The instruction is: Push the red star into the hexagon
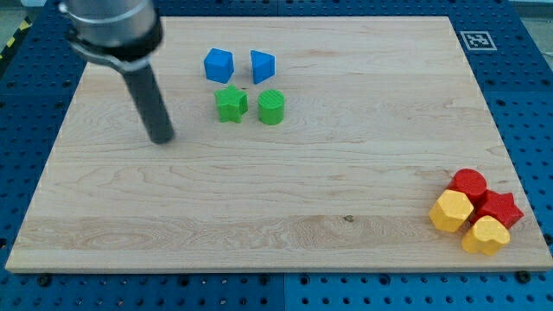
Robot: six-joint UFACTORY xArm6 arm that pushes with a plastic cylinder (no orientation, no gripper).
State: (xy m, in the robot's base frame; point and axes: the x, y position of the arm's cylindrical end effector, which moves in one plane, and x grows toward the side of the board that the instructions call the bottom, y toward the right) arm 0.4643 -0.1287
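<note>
The red star (501, 208) lies at the view's bottom right, touching the yellow hexagon (451, 211) to its left. A red round block (469, 184) sits just above them and a yellow heart (485, 235) just below. My tip (162, 138) rests on the board at the view's upper left, far from the red star and left of the green blocks.
A blue cube-like block (219, 65) and a blue wedge-like block (262, 65) sit near the view's top. A green star (231, 104) and a green round block (270, 107) sit just below them. The wooden board (285, 190) ends close to the red star on the right.
</note>
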